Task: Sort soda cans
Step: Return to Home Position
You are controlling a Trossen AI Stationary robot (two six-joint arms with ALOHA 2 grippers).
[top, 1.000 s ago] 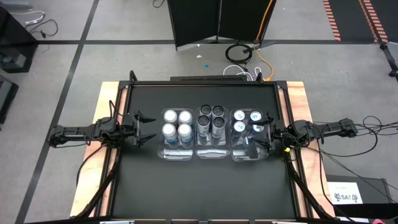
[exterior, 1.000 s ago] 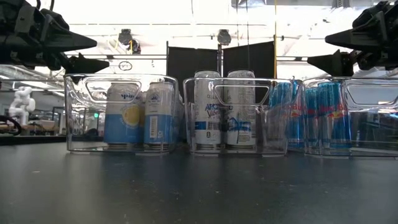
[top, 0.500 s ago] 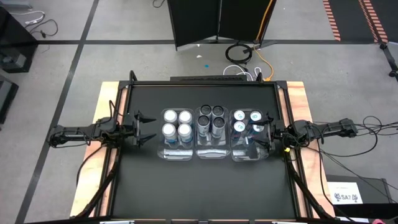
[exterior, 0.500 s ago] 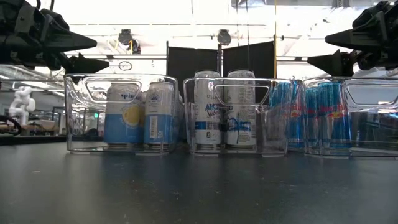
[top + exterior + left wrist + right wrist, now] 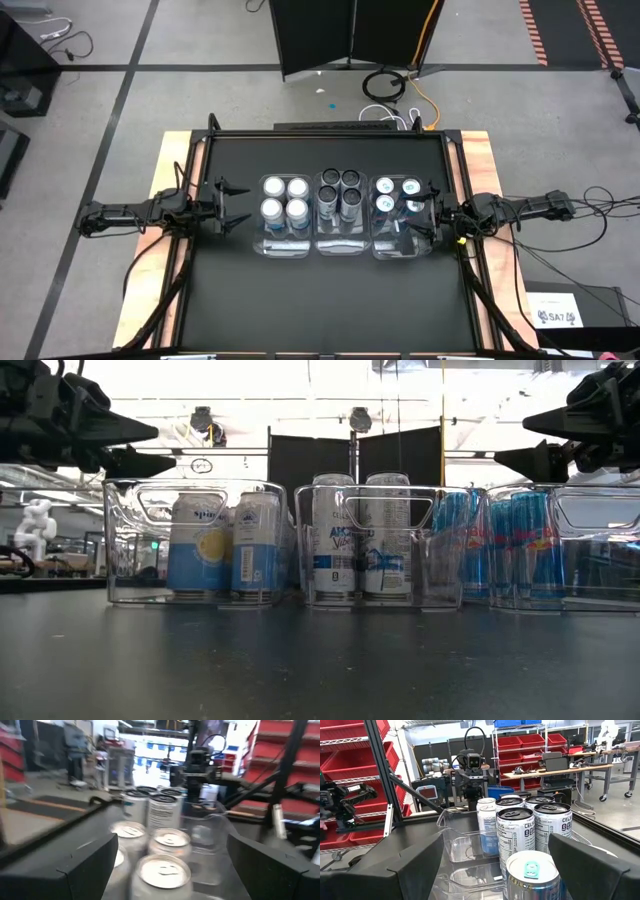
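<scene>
Three clear bins stand side by side mid-table, each holding upright soda cans. The left bin has white-topped cans (image 5: pixel 285 198) with light-blue sides (image 5: pixel 222 545). The middle bin has dark-topped cans (image 5: pixel 340 192) with white sides (image 5: pixel 360 540). The right bin has teal-tabbed cans (image 5: pixel 398 195) with blue sides (image 5: pixel 500 545). My left gripper (image 5: pixel 247 206) (image 5: pixel 165 446) (image 5: pixel 171 841) hovers open just left of the left bin, above can height. My right gripper (image 5: pixel 418 208) (image 5: pixel 510 440) (image 5: pixel 495 840) hovers open over the right bin's right edge, above the cans.
The bins' near ends (image 5: pixel 340 245) hold no cans. Bare black tabletop (image 5: pixel 320 300) lies between the bins and the near edge, and more (image 5: pixel 320 150) lies behind them. Wooden table borders and arm bases flank both sides. Cables lie on the floor beyond.
</scene>
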